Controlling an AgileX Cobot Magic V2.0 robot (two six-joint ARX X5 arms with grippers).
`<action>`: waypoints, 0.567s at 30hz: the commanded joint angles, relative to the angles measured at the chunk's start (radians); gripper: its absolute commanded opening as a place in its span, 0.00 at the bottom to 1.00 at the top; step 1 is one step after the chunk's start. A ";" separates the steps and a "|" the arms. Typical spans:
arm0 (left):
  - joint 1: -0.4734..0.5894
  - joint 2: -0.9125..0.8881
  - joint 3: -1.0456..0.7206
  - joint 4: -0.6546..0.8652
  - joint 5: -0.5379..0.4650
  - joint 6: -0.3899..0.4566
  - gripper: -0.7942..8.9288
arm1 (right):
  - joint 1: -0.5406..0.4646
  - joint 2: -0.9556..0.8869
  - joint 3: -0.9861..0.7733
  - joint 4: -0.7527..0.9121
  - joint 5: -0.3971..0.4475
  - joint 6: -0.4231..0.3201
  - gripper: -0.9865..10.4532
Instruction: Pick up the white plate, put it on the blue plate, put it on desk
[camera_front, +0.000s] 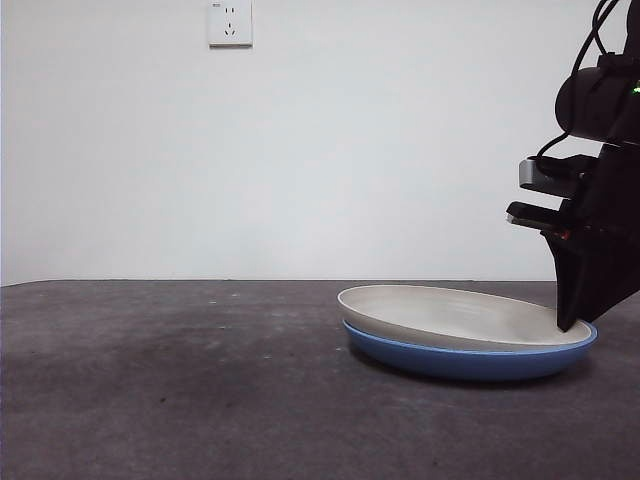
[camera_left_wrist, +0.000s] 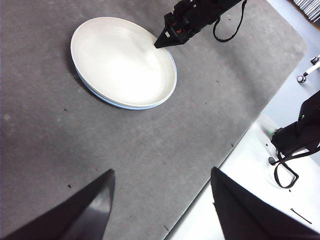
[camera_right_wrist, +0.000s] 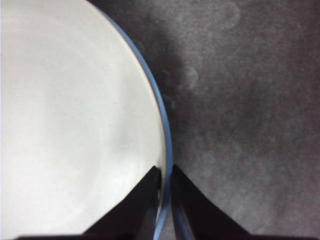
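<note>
The desk (camera_front: 170, 380) is the biggest thing here, a dark grey mottled top that fills the lower part of the front view. At its far edge a pale floor shows in the left wrist view, with some black cables I cannot identify.

On the desk lies the blue plate (camera_front: 470, 362), and the white plate (camera_front: 450, 312) rests inside it. The white one sits a little tilted: in the front view its left rim stands higher above the blue rim, while near the gripper it is down close to the blue. I judge this is because it is gripped at only 1 side and has not settled flat. From above, only a thin blue line shows around the white plate, so most of the blue plate is hidden.

The right gripper (camera_right_wrist: 165, 185) is at the rim of the white plate. Its 2 jaws are nearly together with the white rim pinched between them, 1 jaw inside the plate and 1 outside. The outer tip is just outside the blue rim.

The left gripper (camera_left_wrist: 160, 200) hangs high above the bare desk, well apart from the plates, with its jaws spread wide and holding nothing; it seems to wait.
</note>
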 joint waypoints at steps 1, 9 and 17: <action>-0.006 0.009 0.008 0.008 0.005 0.016 0.40 | 0.002 -0.014 0.014 -0.004 0.008 -0.011 0.09; -0.006 0.009 0.008 0.008 0.005 0.016 0.40 | 0.002 -0.148 0.014 -0.005 -0.050 0.017 0.09; -0.006 0.009 0.008 0.008 0.005 0.016 0.40 | 0.038 -0.249 0.014 0.002 -0.085 0.056 0.09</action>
